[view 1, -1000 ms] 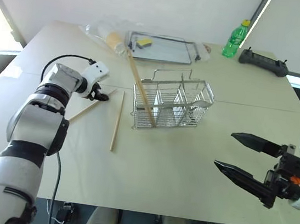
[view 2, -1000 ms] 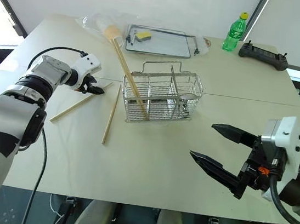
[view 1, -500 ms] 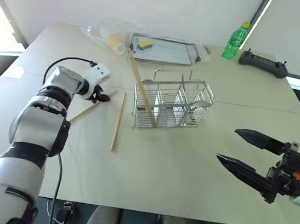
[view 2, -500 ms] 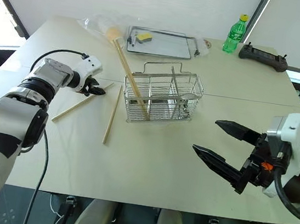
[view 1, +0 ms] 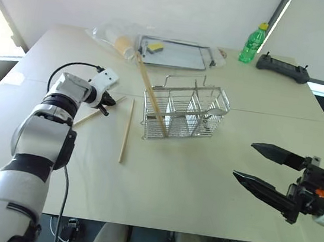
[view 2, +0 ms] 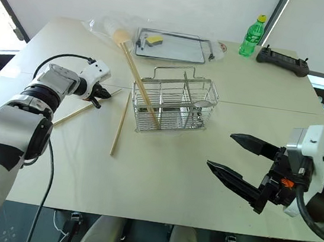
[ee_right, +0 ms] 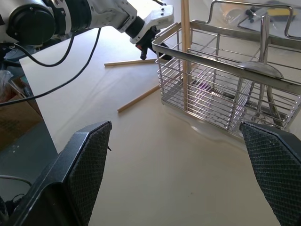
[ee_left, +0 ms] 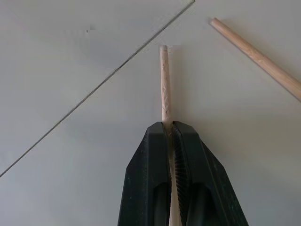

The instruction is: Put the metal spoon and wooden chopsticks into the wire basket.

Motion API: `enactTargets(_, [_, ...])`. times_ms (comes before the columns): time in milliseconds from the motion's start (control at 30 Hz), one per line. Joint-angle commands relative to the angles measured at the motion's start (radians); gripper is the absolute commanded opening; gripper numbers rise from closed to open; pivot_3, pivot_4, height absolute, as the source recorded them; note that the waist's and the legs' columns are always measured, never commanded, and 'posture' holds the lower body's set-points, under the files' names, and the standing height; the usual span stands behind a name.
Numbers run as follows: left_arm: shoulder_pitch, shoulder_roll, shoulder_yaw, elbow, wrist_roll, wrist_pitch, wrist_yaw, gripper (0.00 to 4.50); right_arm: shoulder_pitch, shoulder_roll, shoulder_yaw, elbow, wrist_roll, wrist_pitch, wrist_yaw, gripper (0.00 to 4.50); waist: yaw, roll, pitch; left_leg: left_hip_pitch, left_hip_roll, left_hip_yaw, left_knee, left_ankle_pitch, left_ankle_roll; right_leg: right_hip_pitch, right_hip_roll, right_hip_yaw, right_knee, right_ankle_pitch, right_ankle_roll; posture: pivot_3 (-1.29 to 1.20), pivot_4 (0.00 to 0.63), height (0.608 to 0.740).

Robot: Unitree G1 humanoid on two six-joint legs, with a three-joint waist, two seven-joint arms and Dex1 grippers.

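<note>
Now left end effector clamped on chopstick, reaching low over table, right end effector agape.

Green bottle, black controller, tray.

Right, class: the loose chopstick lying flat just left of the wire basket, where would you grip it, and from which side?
Probably near the middle of the loose chopstick, from straight above, pinching across its thin shaft. It lies flat on the table, so no side approach works, and its far end is close to the wire basket.
</note>
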Motion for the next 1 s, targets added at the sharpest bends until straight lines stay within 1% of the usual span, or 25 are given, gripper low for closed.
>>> enactTargets(33, [-0.096, 0.05, 0.145, -0.026, -0.11, -0.045, 0.1, 0.12, -0.005, -0.015, -0.012, -0.006, -0.001, -0.014, 0.006, 4.5, 0.001, -0.001, 0.0, 0.0, 0.0, 0.0, 0.0, 0.0, 0.0, 0.0, 0.0, 0.0, 0.0, 0.0, 0.0, 0.0, 0.15, 0.709])
enactTargets(100, [-0.146, 0.071, 0.238, -0.043, -0.188, -0.064, 0.111, 0.12, -0.005, -0.012, -0.011, -0.008, 0.001, -0.015, 0.002, 4.5, 0.002, -0.004, 0.002, -0.003, 0.0, -0.001, 0.0, 0.0, 0.0, -0.002, 0.0, 0.0, 0.0, 0.0, 0.0, 0.0, 0.15, 0.709])
enactTargets(200, [-0.227, 0.117, 0.384, -0.079, -0.332, -0.051, 0.051, 0.12, 0.005, -0.003, -0.008, -0.019, 0.0, -0.016, -0.003, 4.5, 0.001, -0.005, 0.002, -0.006, -0.001, -0.001, 0.001, 0.0, 0.0, -0.004, 0.0, -0.001, -0.001, 0.0, 0.0, 0.0, 0.15, 0.709])
enactTargets(267, [-0.288, 0.156, 0.483, -0.11, -0.441, -0.004, -0.002, 0.12, 0.01, 0.003, -0.006, -0.021, 0.007, -0.016, -0.011, 4.5, 0.0, -0.005, 0.002, -0.007, -0.001, -0.001, 0.001, 0.0, 0.0, -0.004, 0.0, -0.001, -0.001, 0.001, 0.001, 0.0, 0.15, 0.709])
enactTargets(367, [-0.365, 0.204, 0.605, -0.193, -0.603, 0.125, -0.098, 0.12, 0.006, 0.003, -0.002, -0.014, 0.013, -0.018, -0.019, 4.5, -0.006, -0.004, 0.002, -0.006, -0.001, -0.001, 0.0, 0.0, 0.0, -0.004, -0.001, -0.001, -0.001, 0.001, 0.001, 0.0, 0.15, 0.709])
enactTargets(400, [-0.377, 0.206, 0.632, -0.23, -0.647, 0.166, -0.114, 0.12, 0.003, 0.002, 0.001, -0.008, 0.015, -0.019, -0.022, 4.5, -0.007, -0.004, 0.002, -0.006, -0.001, -0.001, -0.001, 0.0, 0.0, -0.004, -0.001, -0.001, -0.001, 0.001, 0.001, 0.0, 0.15, 0.709])
enactTargets(467, [-0.365, 0.177, 0.661, -0.364, -0.73, 0.242, -0.121, 0.12, -0.004, -0.001, 0.007, 0.001, 0.012, -0.02, -0.019, 4.5, -0.01, -0.004, 0.002, -0.004, -0.001, -0.001, -0.001, 0.0, 0.0, -0.003, -0.001, -0.001, -0.001, 0.001, 0.001, 0.0, 0.15, 0.709])
enactTargets(533, [-0.311, 0.114, 0.655, -0.558, -0.805, 0.34, -0.094, 0.12, -0.014, -0.005, 0.018, 0.009, 0.006, -0.02, -0.018, 4.5, -0.005, -0.004, 0.002, -0.001, 0.0, -0.001, 0.0, 0.0, 0.0, 0.001, -0.001, -0.001, -0.001, 0.001, 0.002, 0.0, 0.15, 0.709])
enactTargets(633, [-0.18, -0.01, 0.592, -0.883, -0.88, 0.444, -0.01, 0.12, -0.029, -0.01, 0.032, 0.018, 0.0, -0.022, -0.016, 4.5, 0.003, -0.002, 0.001, 0.004, 0.002, -0.001, 0.001, 0.0, -0.001, 0.007, -0.002, 0.0, -0.002, 0.001, 0.001, 0.0, 0.15, 0.709])
enactTargets(733, [-0.059, -0.121, 0.525, -1.116, -0.917, 0.499, 0.082, 0.12, -0.042, -0.015, 0.035, 0.022, 0.005, -0.019, -0.018, 4.5, 0.002, -0.002, 0.001, 0.005, 0.001, -0.001, 0.002, 0.001, -0.002, 0.009, -0.002, 0.002, -0.003, 0.001, 0.0, 0.0, 0.15, 0.709])
enactTargets(767, [-0.005, -0.156, 0.474, -1.185, -0.896, 0.481, 0.095, 0.12, -0.044, -0.015, 0.032, 0.024, 0.011, -0.019, -0.021, 4.5, 0.002, -0.002, 0.001, 0.005, 0.001, -0.001, 0.003, 0.001, -0.002, 0.009, -0.002, 0.002, -0.002, 0.002, 0.0, 0.0, 0.15, 0.709])
enactTargets(867, [0.096, -0.219, 0.376, -1.293, -0.851, 0.434, 0.131, 0.12, -0.048, -0.013, 0.025, 0.022, 0.021, -0.016, -0.028, 4.5, -0.001, -0.002, 0.001, 0.004, 0.0, 0.001, 0.002, 0.001, -0.002, 0.007, -0.001, 0.004, -0.002, 0.002, 0.0, 0.0, 0.15, 0.709])
enactTargets(933, [0.138, -0.242, 0.332, -1.315, -0.832, 0.408, 0.143, 0.12, -0.041, -0.006, 0.019, 0.013, 0.028, -0.015, -0.036, 4.5, -0.001, -0.002, 0.001, 0.003, -0.001, 0.003, 0.0, 0.001, -0.002, 0.003, 0.0, 0.005, -0.002, 0.002, 0.0, 0.0, 0.15, 0.709])
enactTargets(1000, [0.158, -0.249, 0.314, -1.319, -0.829, 0.392, 0.149, 0.12, -0.034, -0.002, 0.013, 0.005, 0.034, -0.015, -0.044, 4.5, 0.0, -0.001, 0.0, 0.002, 0.0, 0.003, -0.001, 0.001, -0.002, 0.001, 0.001, 0.005, -0.001, 0.002, -0.001, 0.0, 0.15, 0.709])
